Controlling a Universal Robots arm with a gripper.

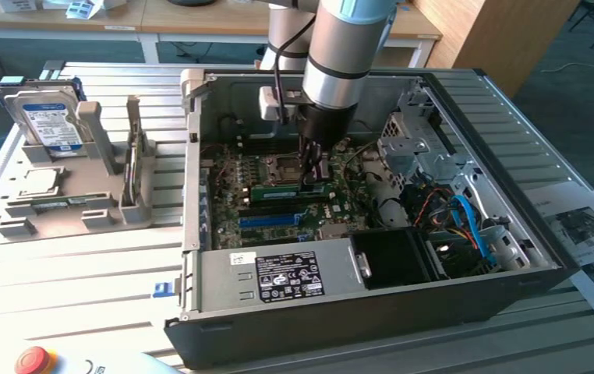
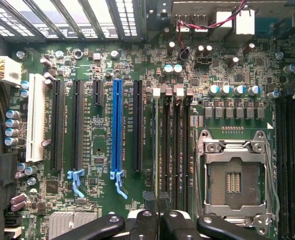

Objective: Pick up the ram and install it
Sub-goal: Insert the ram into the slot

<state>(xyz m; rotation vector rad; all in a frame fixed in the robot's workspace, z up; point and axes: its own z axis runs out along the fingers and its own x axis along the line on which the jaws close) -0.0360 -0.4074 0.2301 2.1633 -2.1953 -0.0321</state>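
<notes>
Tool [image 1: 315,178] clenched on ram [image 1: 279,188] in ext view, wrist view gives CPU socket [image 2: 236,180], blue slot [image 2: 117,127]

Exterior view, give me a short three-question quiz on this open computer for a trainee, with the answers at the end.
1. True or false: the hard drive stands outside the computer case.
2. The pincer is above: A the motherboard, B the power supply, C the hard drive.
3. What green part is the pincer shut on?
Key: 1 true. 2 A. 3 the ram.
</notes>
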